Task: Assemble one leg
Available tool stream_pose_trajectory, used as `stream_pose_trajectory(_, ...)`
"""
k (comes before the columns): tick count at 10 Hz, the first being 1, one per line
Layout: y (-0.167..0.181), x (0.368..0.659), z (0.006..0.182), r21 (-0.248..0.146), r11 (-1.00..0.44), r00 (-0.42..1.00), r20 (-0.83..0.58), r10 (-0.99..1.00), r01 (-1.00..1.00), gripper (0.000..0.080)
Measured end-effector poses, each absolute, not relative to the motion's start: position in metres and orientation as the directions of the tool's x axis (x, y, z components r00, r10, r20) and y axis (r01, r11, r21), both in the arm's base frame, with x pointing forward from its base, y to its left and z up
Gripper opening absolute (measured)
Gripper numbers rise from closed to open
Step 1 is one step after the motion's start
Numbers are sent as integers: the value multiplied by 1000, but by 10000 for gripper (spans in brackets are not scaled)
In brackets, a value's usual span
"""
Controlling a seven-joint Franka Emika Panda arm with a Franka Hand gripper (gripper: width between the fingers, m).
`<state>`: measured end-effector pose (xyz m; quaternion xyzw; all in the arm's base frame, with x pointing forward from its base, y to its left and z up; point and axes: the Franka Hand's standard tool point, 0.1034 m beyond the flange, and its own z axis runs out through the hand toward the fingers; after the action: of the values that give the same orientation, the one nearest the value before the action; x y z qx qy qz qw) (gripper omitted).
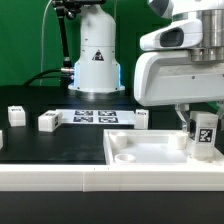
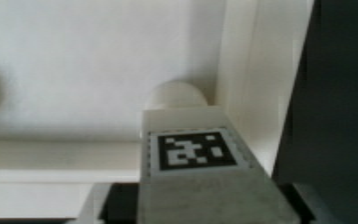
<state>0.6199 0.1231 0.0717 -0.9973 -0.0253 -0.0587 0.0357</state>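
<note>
**Exterior and wrist views.** The jaws are closed on one leg and hold it upright, tag outward, at the corner of the white tabletop nearest the exterior view's right. Whether its base touches the panel cannot be told. In the wrist view, this leg sits between the jaws over the tabletop. Three more lie loose on the dark counter: a second leg and a third leg to the exterior view's left of the marker board, and a fourth leg to its right.

Marker board on black table
</note>
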Motion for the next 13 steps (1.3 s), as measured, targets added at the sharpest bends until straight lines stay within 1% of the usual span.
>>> stream_pose_trajectory(1,122,620,72,-71,-997,992,119,36,45,294)
stream_pose_trajectory(2,120,621,71,-93,-994,991,113,-73,-62,294)
stream_pose_trajectory(3,121,621,71,-112,-971,970,102,-223,-211,294)
stream_pose_trajectory(5,121,621,70,-134,-905,904,94,-416,-403,294)
stream_pose_trajectory(7,122,621,69,-154,-758,757,76,-649,-634,294)
stream_pose_trajectory(8,122,622,69,-164,-649,647,69,-759,-743,294)
stream_pose_trajectory(11,120,621,69,-186,-420,422,28,-906,-888,294)
stream_pose_trajectory(12,121,621,69,-188,-376,380,15,-925,-907,294)
stream_pose_trajectory(13,121,621,69,-189,-363,368,12,-930,-912,305)
